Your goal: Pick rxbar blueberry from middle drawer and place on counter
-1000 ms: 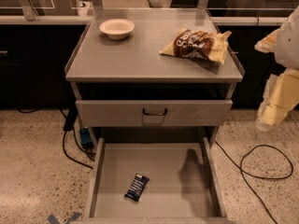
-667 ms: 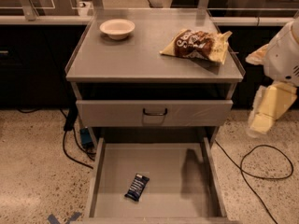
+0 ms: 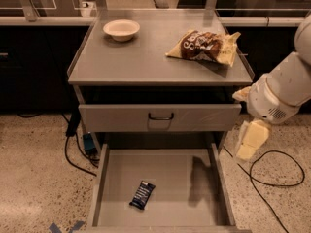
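The rxbar blueberry, a small dark navy bar with white print, lies flat on the floor of the open middle drawer, near its front left. The drawer is pulled far out below the cabinet. The grey counter is the cabinet's top. My gripper hangs from the white arm at the right, outside the drawer's right wall and above floor level. It is well to the right of the bar and holds nothing that I can see.
A white bowl stands at the counter's back left and a brown-and-yellow chip bag lies at its back right. The upper drawer front with a black handle is shut. Black cables trail on the floor on both sides.
My arm and gripper have moved left and down, from the frame's right edge towards the right side of the open drawer. The bar, bowl and bag have not moved.
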`<state>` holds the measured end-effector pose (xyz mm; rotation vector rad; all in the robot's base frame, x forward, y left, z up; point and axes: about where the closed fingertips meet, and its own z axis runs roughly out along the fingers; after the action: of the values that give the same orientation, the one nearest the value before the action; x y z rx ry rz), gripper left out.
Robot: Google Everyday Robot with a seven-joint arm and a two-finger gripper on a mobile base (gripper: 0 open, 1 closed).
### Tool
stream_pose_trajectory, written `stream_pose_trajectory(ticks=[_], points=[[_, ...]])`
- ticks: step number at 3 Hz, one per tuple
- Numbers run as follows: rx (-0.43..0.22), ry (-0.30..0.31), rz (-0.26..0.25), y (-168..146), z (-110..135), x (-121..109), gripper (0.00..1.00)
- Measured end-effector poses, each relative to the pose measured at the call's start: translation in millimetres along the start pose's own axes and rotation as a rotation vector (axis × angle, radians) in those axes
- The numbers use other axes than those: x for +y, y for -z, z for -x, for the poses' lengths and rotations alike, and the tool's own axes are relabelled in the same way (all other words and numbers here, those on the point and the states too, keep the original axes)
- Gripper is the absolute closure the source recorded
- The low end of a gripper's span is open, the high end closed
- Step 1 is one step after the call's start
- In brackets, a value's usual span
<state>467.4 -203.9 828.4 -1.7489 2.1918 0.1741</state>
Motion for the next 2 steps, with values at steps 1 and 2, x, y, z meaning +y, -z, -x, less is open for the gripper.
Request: stream_pose_trajectory(ticks=[1, 2], points=[[-0.017, 0.000, 0.026, -52.7, -5.7, -1.5, 0.00], [-0.017, 0.002, 0.027, -52.8, -5.5, -1.4, 0.00]])
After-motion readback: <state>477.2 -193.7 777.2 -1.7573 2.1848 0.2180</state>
